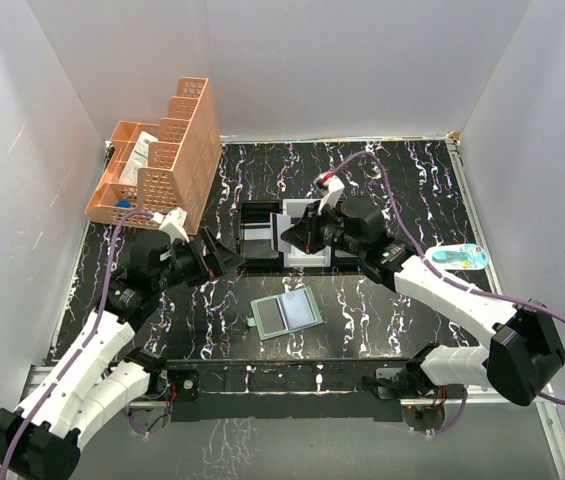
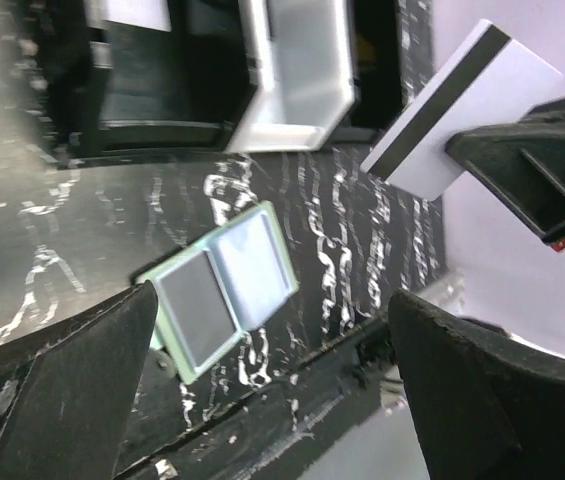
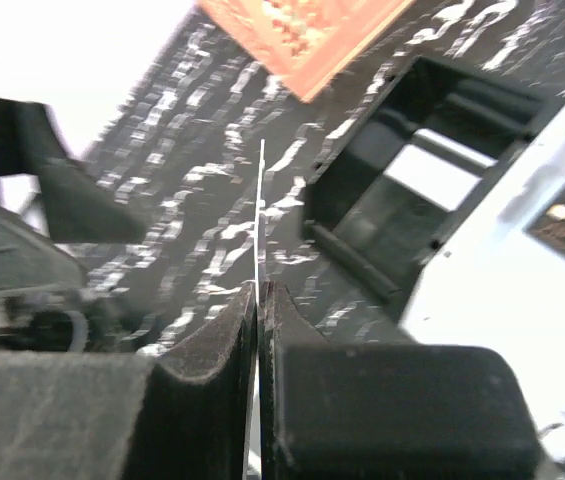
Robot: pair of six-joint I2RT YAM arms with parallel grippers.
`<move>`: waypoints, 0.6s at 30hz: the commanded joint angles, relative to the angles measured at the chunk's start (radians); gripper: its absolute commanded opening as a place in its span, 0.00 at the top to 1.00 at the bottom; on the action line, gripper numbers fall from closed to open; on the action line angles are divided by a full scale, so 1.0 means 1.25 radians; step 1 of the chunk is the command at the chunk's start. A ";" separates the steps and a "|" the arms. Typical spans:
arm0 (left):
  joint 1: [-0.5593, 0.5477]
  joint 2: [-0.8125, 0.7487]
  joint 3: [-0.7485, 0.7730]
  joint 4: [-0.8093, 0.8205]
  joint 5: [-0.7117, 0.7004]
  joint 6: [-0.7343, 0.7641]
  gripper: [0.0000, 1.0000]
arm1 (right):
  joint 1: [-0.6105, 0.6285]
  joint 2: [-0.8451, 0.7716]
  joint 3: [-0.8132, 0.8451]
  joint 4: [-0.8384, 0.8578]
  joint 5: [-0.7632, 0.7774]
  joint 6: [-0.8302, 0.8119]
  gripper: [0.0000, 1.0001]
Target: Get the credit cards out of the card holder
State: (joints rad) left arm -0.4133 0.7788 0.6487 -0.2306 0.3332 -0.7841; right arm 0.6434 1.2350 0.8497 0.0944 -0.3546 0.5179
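One card holder on the table, spread open and flat, set a little toward the near edge from the middle. Two inner panels face up, one darker grey and one pale blue-grey. Touches neither gripper. Any further card tucked under either panel: not possible to tell.

Beyond the holder, toward the far edge: a white card with a dark stripe along one long side. Pinched by the other long side in the right gripper, jaws closed tight on it. Shows edge-on as a thin pale line in the right wrist view. Hangs clear of the table, just beside the black-and-white tray standing near the table's middle.

Left of the holder: left gripper, fingers spread wide, holding nothing, raised off the table and pointing toward the holder and tray.

Far left corner: orange lattice organiser, well apart from the holder. Near the right edge: small pale blue item, too small to name.

Step in hand, by judgement: one card out of the holder and carried by the right gripper, probably for setting down in or beside the tray. Next move calls for lowering the card over a drop spot and parting the jaws. Then a check of the holder's panels for any card left, with the free left gripper well placed to pin the holder down.
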 commanded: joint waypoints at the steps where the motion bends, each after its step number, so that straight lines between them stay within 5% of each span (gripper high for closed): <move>1: 0.005 -0.044 -0.004 -0.117 -0.170 -0.002 0.01 | 0.071 0.046 0.078 -0.094 0.263 -0.378 1.00; 9: 0.005 -0.180 -0.023 -0.161 -0.326 0.039 0.01 | 0.116 0.190 0.225 -0.117 0.292 -0.683 1.00; 18: 0.004 -0.239 0.001 -0.257 -0.404 0.052 0.01 | 0.138 0.378 0.368 -0.147 0.342 -0.809 1.00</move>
State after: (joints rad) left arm -0.4133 0.4915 0.6258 -0.4900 -0.1165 -0.7418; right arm 0.8062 1.6566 1.2163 -0.0986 0.0357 -0.3725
